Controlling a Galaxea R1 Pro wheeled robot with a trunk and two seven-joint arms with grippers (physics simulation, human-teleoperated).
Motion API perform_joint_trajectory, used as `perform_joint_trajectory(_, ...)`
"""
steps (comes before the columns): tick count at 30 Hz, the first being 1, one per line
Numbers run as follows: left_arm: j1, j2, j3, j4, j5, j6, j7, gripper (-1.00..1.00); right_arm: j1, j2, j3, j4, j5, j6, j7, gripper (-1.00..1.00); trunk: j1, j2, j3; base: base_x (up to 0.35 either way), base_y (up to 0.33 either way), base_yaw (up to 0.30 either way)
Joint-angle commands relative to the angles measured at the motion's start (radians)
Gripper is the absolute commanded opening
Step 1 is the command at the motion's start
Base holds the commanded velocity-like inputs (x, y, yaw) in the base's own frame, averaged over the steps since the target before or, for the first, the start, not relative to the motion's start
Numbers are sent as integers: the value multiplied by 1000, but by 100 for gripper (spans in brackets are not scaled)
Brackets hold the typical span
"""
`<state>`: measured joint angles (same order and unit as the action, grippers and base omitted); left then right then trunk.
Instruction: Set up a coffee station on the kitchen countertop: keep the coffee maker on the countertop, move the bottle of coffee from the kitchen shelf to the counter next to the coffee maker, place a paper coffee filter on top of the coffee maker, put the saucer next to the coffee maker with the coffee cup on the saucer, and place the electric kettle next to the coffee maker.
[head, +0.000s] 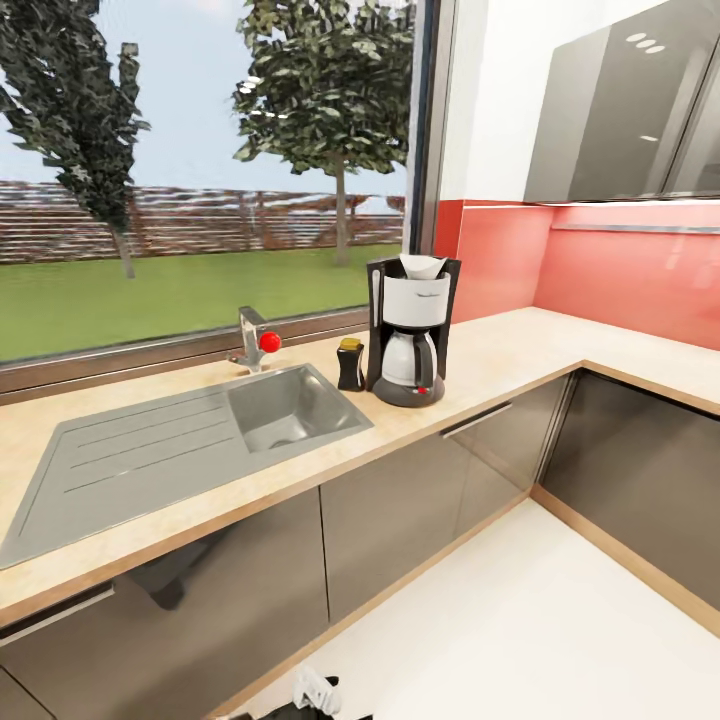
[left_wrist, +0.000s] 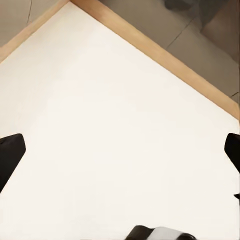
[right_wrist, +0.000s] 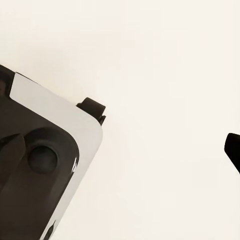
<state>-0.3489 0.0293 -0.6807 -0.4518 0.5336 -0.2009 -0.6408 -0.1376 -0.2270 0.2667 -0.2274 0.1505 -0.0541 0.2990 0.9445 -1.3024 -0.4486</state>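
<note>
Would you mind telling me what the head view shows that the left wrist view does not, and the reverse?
Head view alone: the kitchen countertop with its sink, the coffee maker with the paper coffee filter on top, and the bottle of coffee close beside it on the sink side. Left wrist view alone: the left gripper, its dark fingertips at the picture's edges, wide apart with nothing between. Both share the pale floor and the wood strip under the dark cabinet fronts.
</note>
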Motion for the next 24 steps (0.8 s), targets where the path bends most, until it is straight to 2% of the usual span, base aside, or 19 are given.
perform_joint_trajectory(1, 4, 5, -8, 3, 7, -8, 1, 100, 0, 0, -4, 0, 11, -4, 3, 100, 0, -1, -1, 0, 0, 0)
perform_joint_trajectory(5, 31, 28, 3, 8, 7, -12, 1, 100, 0, 0, -4, 0, 11, -4, 3, 100, 0, -1, -1, 0, 0, 0)
perform_joint_trajectory(6, 81, 39, 59, 14, 6, -13, -2, 100, 0, 0, -4, 0, 11, -4, 3, 100, 0, -1, -1, 0, 0, 0)
perform_joint_trajectory(8, 100, 43, 92, 19, 6, -14, -13, 100, 0, 1, -4, 0, 11, -4, 3, 100, 0, -1, -1, 0, 0, 0)
perform_joint_trajectory(9, 117, 50, 130, 36, 6, -14, -39, 100, 0, 1, -4, 0, 11, -4, 3, 100, 0, -1, -1, 0, 0, 0)
perform_joint_trajectory(11, 128, 55, 175, 67, 6, -14, -80, 100, 0, 1, -4, 0, 10, -4, 3, 100, 0, -1, -1, 0, 0, 0)
perform_joint_trajectory(12, 136, 59, 229, 108, 6, -14, -128, 100, 0, 1, -4, 0, 10, -4, 2, 100, 0, -1, -1, 0, 0, 0)
perform_joint_trajectory(13, 139, 60, 258, 129, 6, -14, -150, 100, 0, 1, -4, 0, 10, -4, 2, 100, 0, -1, -1, 0, 0, 0)
perform_joint_trajectory(14, 145, 64, 367, 208, 4, -14, -211, 100, 0, 1, -6, -2, 9, -4, 2, 100, 0, -1, -1, 0, 0, 0)
perform_joint_trajectory(16, 147, 64, 415, 261, 4, -14, -233, 100, 0, 2, -6, -4, 9, -4, 2, 100, 0, -1, -1, 0, 0, 0)
perform_joint_trajectory(19, 149, 59, 451, 313, 1, -16, -249, 100, 0, 2, -6, -4, 9, -6, 2, 100, 0, -1, -1, 0, 0, 0)
perform_joint_trajectory(22, 149, 57, 460, 323, 1, -17, -253, 100, 0, 1, -8, -3, 9, -21, 1, 100, 0, -1, -1, 0, 0, 0)
perform_joint_trajectory(24, 149, 56, 462, 325, 0, -17, -254, 100, 0, 0, -8, 1, 8, -60, 1, 100, 0, -1, -1, 0, 0, 0)
